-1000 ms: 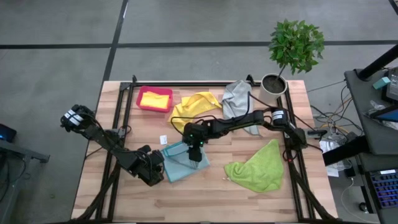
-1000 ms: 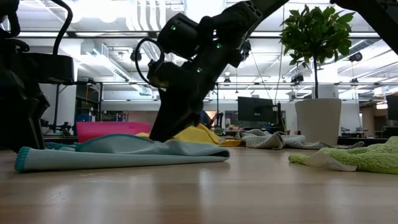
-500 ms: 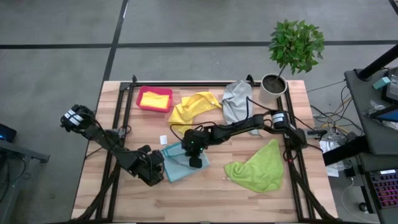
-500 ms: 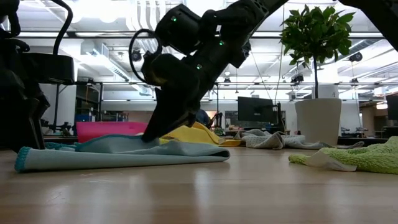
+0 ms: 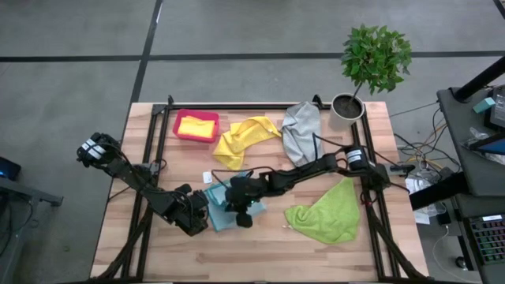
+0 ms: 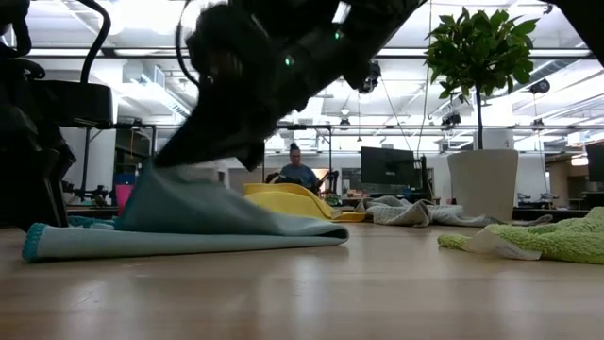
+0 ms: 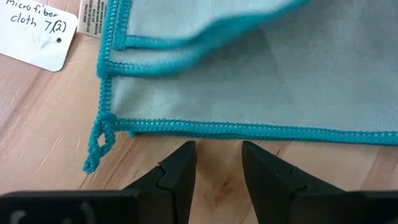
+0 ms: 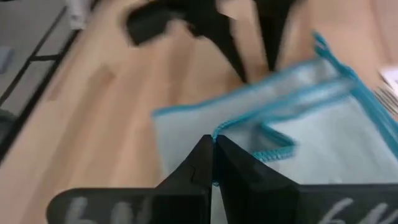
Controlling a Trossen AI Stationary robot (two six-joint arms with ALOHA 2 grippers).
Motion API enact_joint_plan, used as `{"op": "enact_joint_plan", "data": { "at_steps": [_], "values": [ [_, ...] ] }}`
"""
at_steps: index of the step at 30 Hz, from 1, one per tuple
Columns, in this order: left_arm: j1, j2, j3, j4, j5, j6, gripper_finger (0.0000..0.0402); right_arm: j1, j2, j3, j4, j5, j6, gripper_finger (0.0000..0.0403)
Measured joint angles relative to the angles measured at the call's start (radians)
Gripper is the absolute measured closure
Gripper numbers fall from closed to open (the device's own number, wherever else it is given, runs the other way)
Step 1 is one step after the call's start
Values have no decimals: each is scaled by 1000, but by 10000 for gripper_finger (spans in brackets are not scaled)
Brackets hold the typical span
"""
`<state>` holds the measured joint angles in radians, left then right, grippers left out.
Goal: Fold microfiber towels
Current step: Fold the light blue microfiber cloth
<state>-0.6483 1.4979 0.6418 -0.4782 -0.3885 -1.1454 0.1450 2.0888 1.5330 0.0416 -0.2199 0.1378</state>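
Note:
A light blue towel [image 5: 219,210] with a teal hem lies near the table's front left. My right gripper [image 5: 239,213] is shut on it and reaches in from the right. In the low view the towel [image 6: 198,227] rises into a peak under that gripper [image 6: 203,162]. My left gripper [image 7: 217,163] stands open just off the towel's hemmed edge [image 7: 249,129], with nothing between its fingers. A yellow towel [image 5: 246,136], a grey towel [image 5: 300,130] and a lime green towel [image 5: 323,211] lie crumpled on the table. Another yellow towel [image 5: 197,126] lies in the pink bin. My right gripper pinches the light blue towel at its teal hem [image 8: 219,132] between its two shut fingers; one layer or several, I cannot tell. The fingers slant down from the table's right. The held part is lifted into a peak [image 6: 170,189], while the towel's remainder lies flat on the table.
The pink bin [image 5: 180,131] stands at the far left. A potted plant [image 5: 347,106] stands at the far right corner. A white paper tag [image 7: 37,28] lies beside the blue towel. Bare wood shows along the near edge between the blue and green towels.
My right gripper has moved toward the table's near edge and a little to the left, rising slightly and tipping more level. The part of the light blue towel under it has been drawn up into a peak and carried along, while the towel's left part has stayed flat.

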Motion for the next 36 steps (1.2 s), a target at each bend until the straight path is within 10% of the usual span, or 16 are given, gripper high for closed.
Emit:
{"op": "enact_joint_plan", "data": {
  "at_steps": [17, 36],
  "values": [
    [0, -3, 5, -4, 11, 0, 286, 13, 145, 91, 172, -68, 38, 390],
    [2, -151, 22, -74, 121, 105, 286, -12, 65, 77, 52, -114, -124, 244]
  ]
}}
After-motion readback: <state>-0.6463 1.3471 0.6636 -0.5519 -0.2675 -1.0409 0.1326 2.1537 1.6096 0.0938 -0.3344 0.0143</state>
